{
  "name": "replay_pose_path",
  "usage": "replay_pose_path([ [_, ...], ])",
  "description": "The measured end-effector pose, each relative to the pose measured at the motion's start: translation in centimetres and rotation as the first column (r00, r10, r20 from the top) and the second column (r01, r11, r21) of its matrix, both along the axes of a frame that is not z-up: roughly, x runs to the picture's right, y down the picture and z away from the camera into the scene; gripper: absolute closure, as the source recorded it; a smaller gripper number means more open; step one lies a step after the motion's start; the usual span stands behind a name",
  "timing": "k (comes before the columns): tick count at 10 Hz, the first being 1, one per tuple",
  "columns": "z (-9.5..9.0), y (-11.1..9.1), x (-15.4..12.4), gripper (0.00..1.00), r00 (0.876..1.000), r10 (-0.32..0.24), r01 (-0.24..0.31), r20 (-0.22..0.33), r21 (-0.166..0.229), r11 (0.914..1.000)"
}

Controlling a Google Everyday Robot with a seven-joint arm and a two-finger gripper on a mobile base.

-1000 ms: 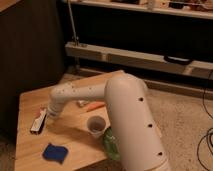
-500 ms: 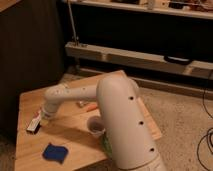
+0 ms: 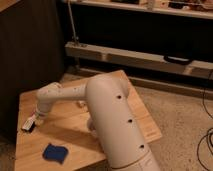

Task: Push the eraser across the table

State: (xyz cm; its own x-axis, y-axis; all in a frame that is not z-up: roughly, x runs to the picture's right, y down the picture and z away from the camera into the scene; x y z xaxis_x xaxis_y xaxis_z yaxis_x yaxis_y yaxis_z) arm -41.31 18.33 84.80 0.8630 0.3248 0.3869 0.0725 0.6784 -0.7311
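Observation:
The eraser (image 3: 27,125), a small flat block with dark edges and a white face, lies near the left edge of the light wooden table (image 3: 65,132). My gripper (image 3: 36,119) is low over the table and right against the eraser's right side. The white arm (image 3: 107,112) reaches to it from the lower right and hides the middle of the table.
A blue soft pad (image 3: 55,152) lies near the table's front left. A small pale object (image 3: 80,104) peeks out behind the arm. A dark wall stands to the left, and a metal shelf rail (image 3: 130,56) runs behind. Carpet with cables lies to the right.
The arm has swung left and the gripper has moved left with it. The eraser has slid left, closer to the table's left edge.

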Motion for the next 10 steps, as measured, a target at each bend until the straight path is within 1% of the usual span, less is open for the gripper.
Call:
replay_pose_path([
  [4, 0.9, -1.5, -2.8, 1.00, 1.000, -0.006, 0.006, 0.002, 0.027, 0.9996],
  [6, 1.5, -1.3, -4.2, 1.00, 1.000, -0.005, 0.005, 0.003, 0.027, 0.9996],
  [9, 2.0, -1.4, -3.8, 1.00, 1.000, 0.030, -0.030, 0.005, 0.006, 0.9995],
  [10, 2.2, -1.8, -2.8, 1.00, 0.999, 0.041, -0.041, -0.002, 0.005, 0.9992],
])
